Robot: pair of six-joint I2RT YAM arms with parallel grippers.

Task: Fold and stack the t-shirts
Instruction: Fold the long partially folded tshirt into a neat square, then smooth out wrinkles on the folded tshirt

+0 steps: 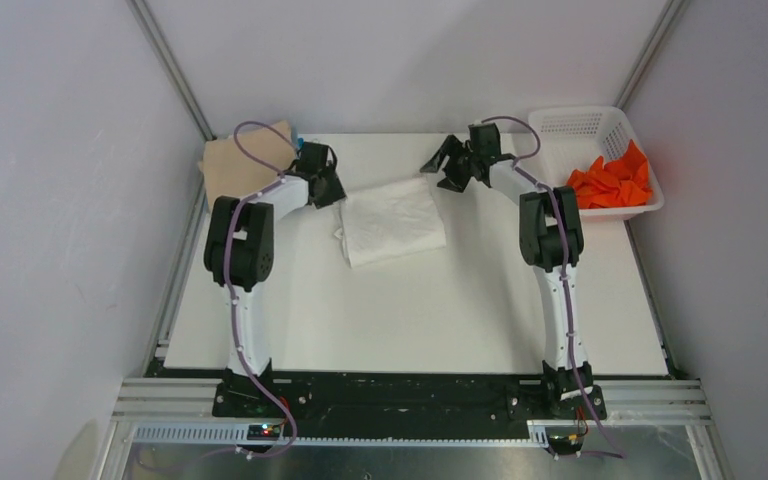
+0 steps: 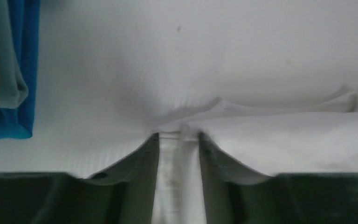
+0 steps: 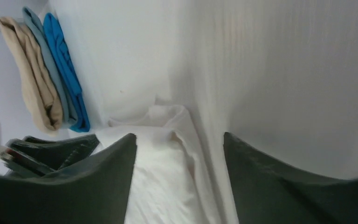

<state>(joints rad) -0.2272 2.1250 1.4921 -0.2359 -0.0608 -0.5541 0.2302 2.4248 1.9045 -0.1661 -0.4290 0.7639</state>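
A thin white t-shirt (image 1: 392,220) lies folded in a rough rectangle mid-table. My left gripper (image 1: 326,186) is at its back left corner; in the left wrist view (image 2: 179,135) the jaws are partly open over a strip of the white cloth (image 2: 284,135). My right gripper (image 1: 455,166) is at the shirt's back right corner; its jaws (image 3: 178,135) stand wide open over the white cloth (image 3: 158,186). A folded beige t-shirt (image 1: 245,160) lies on a blue one (image 3: 63,60) at the back left. The orange t-shirt (image 1: 615,182) lies crumpled in the basket.
The white lattice basket (image 1: 585,122) stands at the back right corner. The beige and blue stack edge shows in the left wrist view (image 2: 23,70), left of the gripper. White walls close in the table on three sides. The left gripper's body shows in the right wrist view (image 3: 51,149).
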